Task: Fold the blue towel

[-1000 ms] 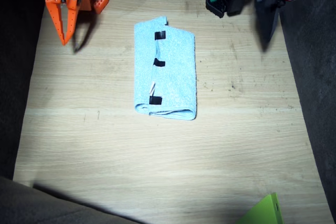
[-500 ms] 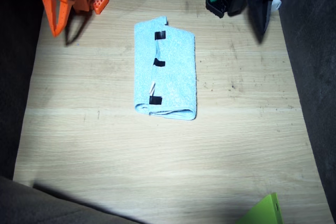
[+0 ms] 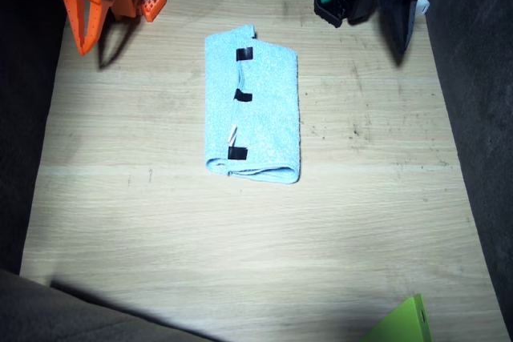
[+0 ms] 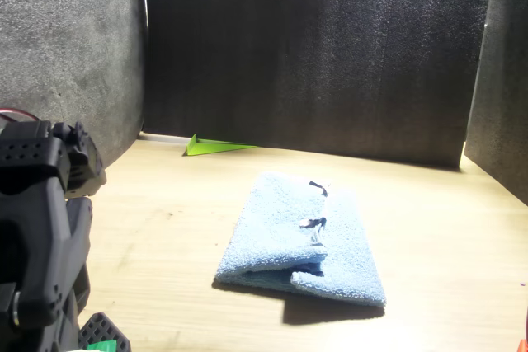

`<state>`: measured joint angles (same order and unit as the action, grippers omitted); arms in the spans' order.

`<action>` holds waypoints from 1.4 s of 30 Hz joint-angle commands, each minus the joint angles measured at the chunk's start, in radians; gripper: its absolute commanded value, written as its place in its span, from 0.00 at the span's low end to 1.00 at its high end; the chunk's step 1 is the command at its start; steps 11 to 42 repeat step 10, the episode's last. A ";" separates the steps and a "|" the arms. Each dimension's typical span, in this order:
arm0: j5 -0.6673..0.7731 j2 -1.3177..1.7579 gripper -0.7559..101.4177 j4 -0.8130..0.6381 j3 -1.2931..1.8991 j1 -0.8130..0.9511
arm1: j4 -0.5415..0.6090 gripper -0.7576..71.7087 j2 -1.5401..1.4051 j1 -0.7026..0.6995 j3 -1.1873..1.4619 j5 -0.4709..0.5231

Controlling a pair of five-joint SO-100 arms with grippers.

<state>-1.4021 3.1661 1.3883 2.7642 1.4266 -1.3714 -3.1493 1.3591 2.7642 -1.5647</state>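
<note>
The blue towel (image 3: 264,110) lies folded into a narrow strip in the middle of the table, with three black tape marks (image 3: 243,96) along its inner edge. In the front view the towel (image 4: 285,232) shows its doubled layers at the near end. My right gripper (image 3: 83,44), orange, hangs at the far corner of the table, shut and empty, well away from the towel. My left gripper (image 3: 401,38), black, hangs at the other far corner, also shut and empty. Part of the left arm's black body (image 4: 41,245) fills the front view's edge.
A small lime-green flat piece (image 3: 402,323) lies at the table's near edge, also visible as the green piece (image 4: 216,147) by the back wall in the front view. Dark foam walls (image 4: 313,47) enclose the wooden table (image 3: 160,222).
Both arms have drawn back toward their bases at the far edge over the last second, and the grippers now sit higher in the picture. The towel has not moved.
</note>
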 commanded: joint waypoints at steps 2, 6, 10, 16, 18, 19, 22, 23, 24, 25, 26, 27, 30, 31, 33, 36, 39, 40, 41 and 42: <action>0.008 0.008 0.00 -0.011 0.002 0.008 | 0.000 0.01 0.000 -0.012 -0.005 -0.021; 0.023 0.008 0.00 -0.012 0.003 0.028 | 0.000 0.01 0.000 -0.021 -0.005 -0.025; 0.021 0.008 0.00 -0.014 0.003 0.028 | 0.000 0.01 0.000 -0.020 -0.003 -0.017; 0.021 0.008 0.00 -0.014 0.003 0.028 | 0.000 0.01 0.000 -0.020 -0.003 -0.017; 0.021 0.008 0.00 -0.014 0.003 0.028 | 0.000 0.01 0.000 -0.020 -0.003 -0.017; 0.021 0.008 0.00 -0.014 0.003 0.028 | 0.000 0.01 0.000 -0.020 -0.003 -0.017; 0.021 0.008 0.00 -0.014 0.003 0.028 | 0.000 0.01 0.000 -0.020 -0.003 -0.017; 0.021 0.008 0.00 -0.014 0.003 0.028 | 0.000 0.01 0.000 -0.020 -0.003 -0.017; 0.021 0.008 0.00 -0.014 0.003 0.028 | 0.000 0.01 0.000 -0.020 -0.003 -0.017; 0.021 0.008 0.00 -0.014 0.003 0.028 | 0.000 0.01 0.000 -0.020 -0.003 -0.017; 0.021 0.008 0.00 -0.014 0.003 0.028 | 0.000 0.01 0.000 -0.020 -0.003 -0.017; 0.021 0.008 0.00 -0.014 0.003 0.028 | 0.000 0.01 0.000 -0.020 -0.003 -0.017; 0.021 0.008 0.00 -0.014 0.003 0.028 | 0.000 0.01 0.000 -0.020 -0.003 -0.017; 0.021 0.008 0.00 -0.014 0.003 0.028 | 0.000 0.01 0.000 -0.020 -0.003 -0.017; 0.021 0.008 0.00 -0.014 0.003 0.028 | 0.000 0.01 0.000 -0.020 -0.003 -0.017; 0.021 0.008 0.00 -0.014 0.003 0.028 | 0.000 0.01 0.000 -0.020 -0.003 -0.017; 0.021 0.008 0.00 -0.014 0.003 0.028 | 0.000 0.01 0.000 -0.020 -0.003 -0.017; 0.021 0.008 0.00 -0.014 0.003 0.028 | 0.000 0.01 0.000 -0.020 -0.003 -0.017; 0.021 0.008 0.00 -0.014 0.003 0.028 | 0.000 0.01 0.000 -0.020 -0.003 -0.017; 0.021 0.008 0.00 -0.014 0.003 0.028 | 0.000 0.01 0.000 -0.020 -0.003 -0.017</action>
